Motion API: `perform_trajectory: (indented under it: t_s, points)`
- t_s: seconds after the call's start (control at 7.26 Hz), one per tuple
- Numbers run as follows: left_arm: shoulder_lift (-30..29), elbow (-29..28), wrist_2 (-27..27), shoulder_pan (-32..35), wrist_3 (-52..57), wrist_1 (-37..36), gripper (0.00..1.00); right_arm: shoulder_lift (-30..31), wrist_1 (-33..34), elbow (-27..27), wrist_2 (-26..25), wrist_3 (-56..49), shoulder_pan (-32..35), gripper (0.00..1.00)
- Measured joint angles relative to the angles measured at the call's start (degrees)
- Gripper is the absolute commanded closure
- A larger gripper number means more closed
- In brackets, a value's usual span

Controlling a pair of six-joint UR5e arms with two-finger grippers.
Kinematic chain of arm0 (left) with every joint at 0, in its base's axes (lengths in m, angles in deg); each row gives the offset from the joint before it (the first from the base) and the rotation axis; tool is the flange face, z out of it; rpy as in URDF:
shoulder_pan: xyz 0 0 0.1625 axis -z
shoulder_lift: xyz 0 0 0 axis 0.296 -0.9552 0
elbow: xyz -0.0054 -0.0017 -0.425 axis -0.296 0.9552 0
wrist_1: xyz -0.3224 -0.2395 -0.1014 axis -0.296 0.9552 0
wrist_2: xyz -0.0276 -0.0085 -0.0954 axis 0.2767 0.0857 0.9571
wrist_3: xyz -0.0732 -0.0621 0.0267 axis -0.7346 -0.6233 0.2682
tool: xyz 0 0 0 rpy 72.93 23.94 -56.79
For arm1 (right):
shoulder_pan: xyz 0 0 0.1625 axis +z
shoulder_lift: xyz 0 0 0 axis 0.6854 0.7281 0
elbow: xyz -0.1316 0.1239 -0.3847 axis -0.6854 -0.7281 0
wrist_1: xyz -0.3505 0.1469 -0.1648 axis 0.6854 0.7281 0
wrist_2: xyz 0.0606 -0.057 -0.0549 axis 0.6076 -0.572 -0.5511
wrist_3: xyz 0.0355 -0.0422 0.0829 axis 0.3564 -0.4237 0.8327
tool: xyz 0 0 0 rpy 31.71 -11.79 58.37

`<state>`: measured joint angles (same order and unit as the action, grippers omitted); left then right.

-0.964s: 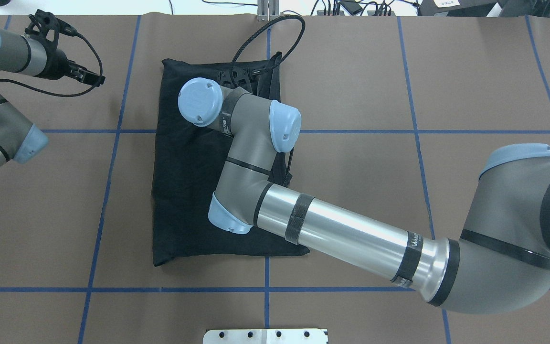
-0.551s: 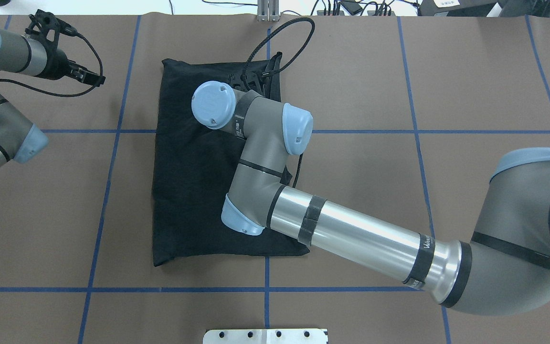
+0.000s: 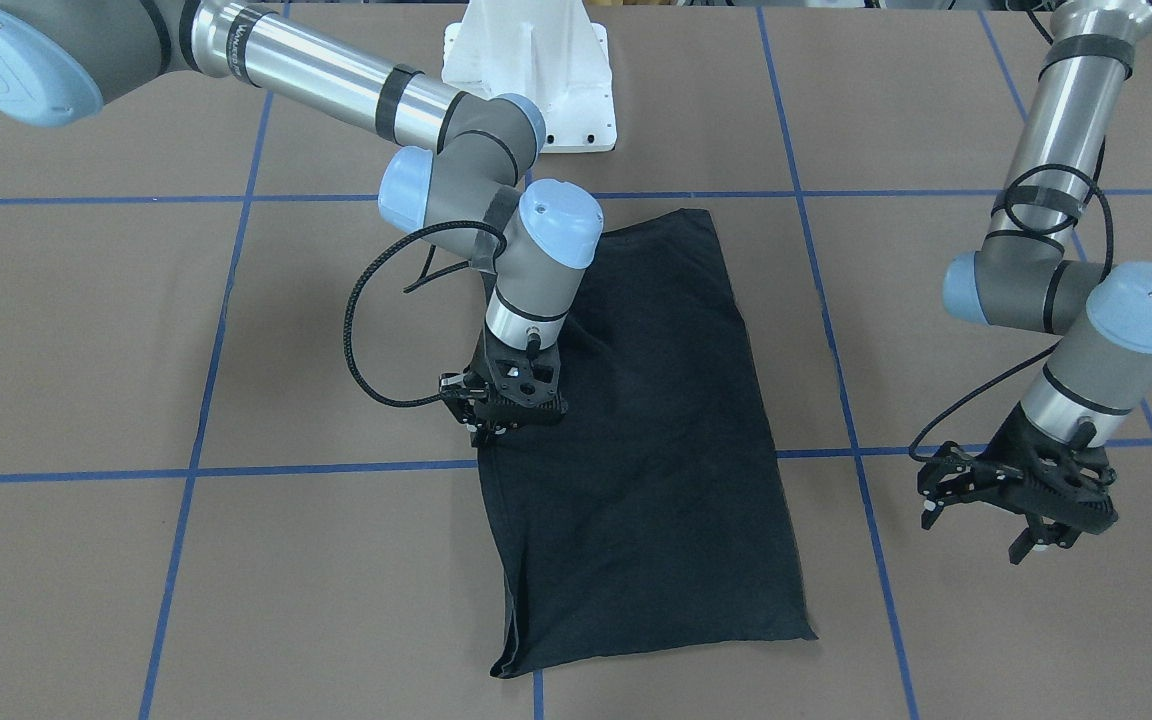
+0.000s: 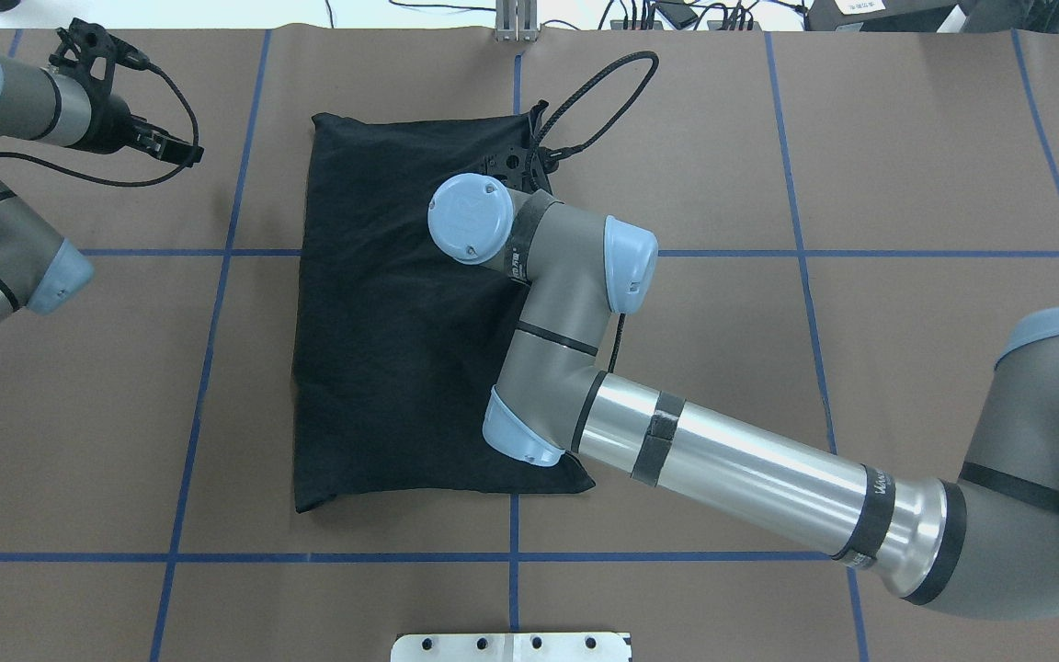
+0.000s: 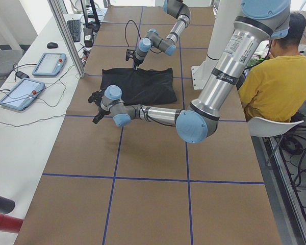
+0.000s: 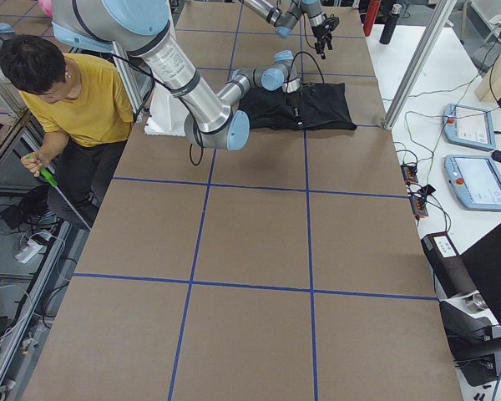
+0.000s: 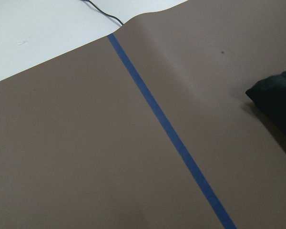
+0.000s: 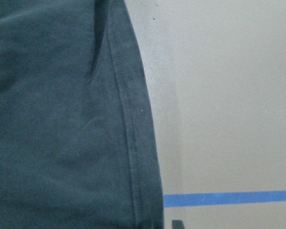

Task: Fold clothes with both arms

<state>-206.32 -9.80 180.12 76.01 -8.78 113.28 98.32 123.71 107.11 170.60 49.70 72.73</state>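
Sliding toward its own side over the last second, the right arm is carrying its wrist off the middle of the shirt and out to the cloth's right edge. The right gripper is now pointing down right at that edge, about halfway along it in the front view. Its wrist camera is looking straight down the stitched hem where cloth meets table. Its jaws are nearly closed, but I cannot tell whether they are pinching fabric, since the fingertips are dark against dark cloth.

The shirt is lying flat as a narrow black rectangle in the centre of the table, already folded so that no print is showing. It is resting across a blue tape line.

The left gripper is hanging well clear of the shirt on the robot's left, its jaws spread wide and holding nothing. It is probably parking there to leave room.

Judging by the pose, the right gripper is lining up on the hem, either to take hold for another fold or to tidy the edge.
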Motion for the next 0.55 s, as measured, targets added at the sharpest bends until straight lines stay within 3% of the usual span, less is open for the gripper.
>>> perform_trajectory:
  t_s: [0.55]
  points:
    - [0.6, 0.0, 0.0, -0.1, -1.1, 1.4, 0.0, -1.2, 3.3, 4.7, 1.4, 3.9, -1.0, 0.0]
